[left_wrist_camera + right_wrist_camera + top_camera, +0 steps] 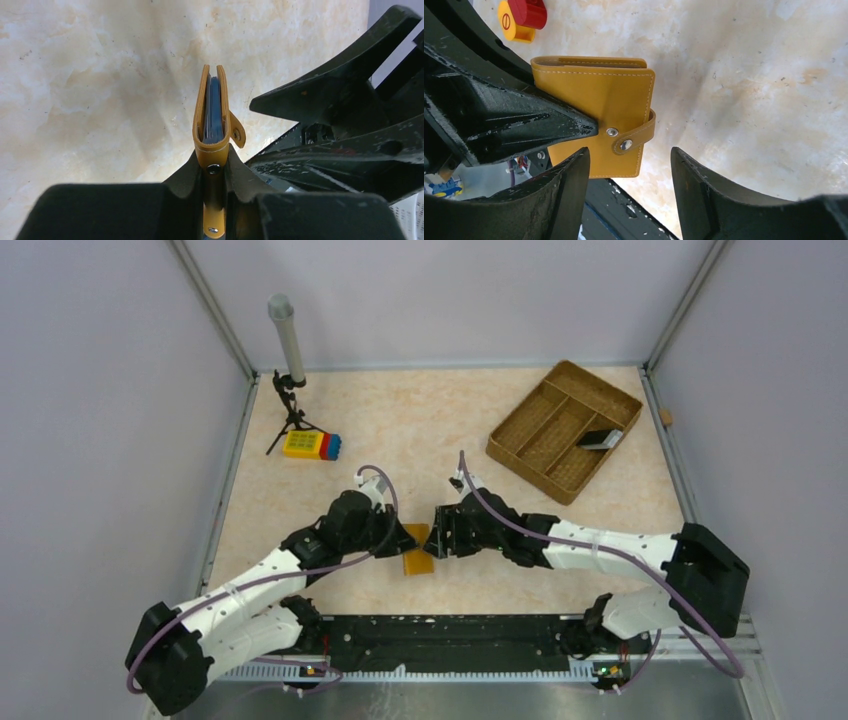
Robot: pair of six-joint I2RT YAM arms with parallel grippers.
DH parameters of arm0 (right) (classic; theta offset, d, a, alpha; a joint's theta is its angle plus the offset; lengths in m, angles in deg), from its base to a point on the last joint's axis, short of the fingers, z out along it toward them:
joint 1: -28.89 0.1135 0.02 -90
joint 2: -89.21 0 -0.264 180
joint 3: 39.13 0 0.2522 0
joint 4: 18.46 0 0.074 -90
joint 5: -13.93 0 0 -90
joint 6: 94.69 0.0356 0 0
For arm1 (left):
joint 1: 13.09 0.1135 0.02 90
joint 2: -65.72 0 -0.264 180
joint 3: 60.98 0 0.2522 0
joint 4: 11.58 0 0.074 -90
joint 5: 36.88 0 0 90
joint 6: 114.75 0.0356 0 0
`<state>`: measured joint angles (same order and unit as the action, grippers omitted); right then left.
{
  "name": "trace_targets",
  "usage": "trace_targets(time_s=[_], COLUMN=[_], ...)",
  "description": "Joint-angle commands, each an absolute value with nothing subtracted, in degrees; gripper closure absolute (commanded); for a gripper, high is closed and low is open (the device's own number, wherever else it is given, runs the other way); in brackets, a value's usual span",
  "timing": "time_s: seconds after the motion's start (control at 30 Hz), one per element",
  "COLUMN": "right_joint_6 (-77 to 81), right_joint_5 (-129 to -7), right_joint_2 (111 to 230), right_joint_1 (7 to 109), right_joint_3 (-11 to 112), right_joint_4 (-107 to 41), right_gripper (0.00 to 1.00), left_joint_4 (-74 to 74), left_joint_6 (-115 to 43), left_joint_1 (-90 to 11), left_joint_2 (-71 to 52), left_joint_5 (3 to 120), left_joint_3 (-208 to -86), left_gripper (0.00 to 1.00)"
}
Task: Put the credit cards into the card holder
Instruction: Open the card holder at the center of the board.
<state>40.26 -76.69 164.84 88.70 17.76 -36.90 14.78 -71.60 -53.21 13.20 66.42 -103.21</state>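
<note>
While both arms are leaning inward over the tabletop (430, 420), the brown woven tray (530, 430) is sitting at the far right corner with a dark flat item (600, 439) lying in its right-end compartment. A grey post on a small tripod (288, 360) is standing near the far left corner, and a yellow-red-blue toy block (311, 445) is lying just beside it. Near the middle of the near edge, the left gripper (214, 172) is pinching the card holder (594, 100) by one end, fingers pressed against its two faces. The right gripper (629, 172) is hanging just beside it with fingers (569, 180) spread wide, gripping nothing. Dark credit cards (214, 107) are showing edge-on between the holder's leaves. Its strap (236, 131) with the snap stud (626, 145) is sticking out loose.
</note>
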Motion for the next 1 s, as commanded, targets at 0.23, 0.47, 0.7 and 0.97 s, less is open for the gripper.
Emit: trace_targets(time_s=[0.23, 0.47, 0.7, 0.97], right_joint_6=[42.44, 43.09, 42.64, 44.17], right_joint_5=[-75.18, -81.29, -84.31, -80.77], right_joint_2=[171.71, 169.74, 163.17, 161.60], right_joint_1=[89.81, 89.87, 89.82, 89.83], right_joint_3=[20.50, 19.20, 16.09, 12.44], right_joint_4=[-32.62, -35.01, -40.08, -37.77], right_gripper=[0.59, 1.00, 1.00, 1.00], left_joint_4=[9.07, 7.23, 10.11, 3.70], left_joint_6=[-73.82, -73.27, -69.73, -70.75], left_joint_1=[-53.60, -53.59, -53.52, -53.73], left_joint_2=[12.47, 10.72, 4.59, 1.34], left_joint_5=[66.33, 66.70, 60.18, 67.13], left_joint_3=[-102.16, -100.87, -100.73, -100.19], left_gripper=[1.00, 1.00, 0.15, 0.02])
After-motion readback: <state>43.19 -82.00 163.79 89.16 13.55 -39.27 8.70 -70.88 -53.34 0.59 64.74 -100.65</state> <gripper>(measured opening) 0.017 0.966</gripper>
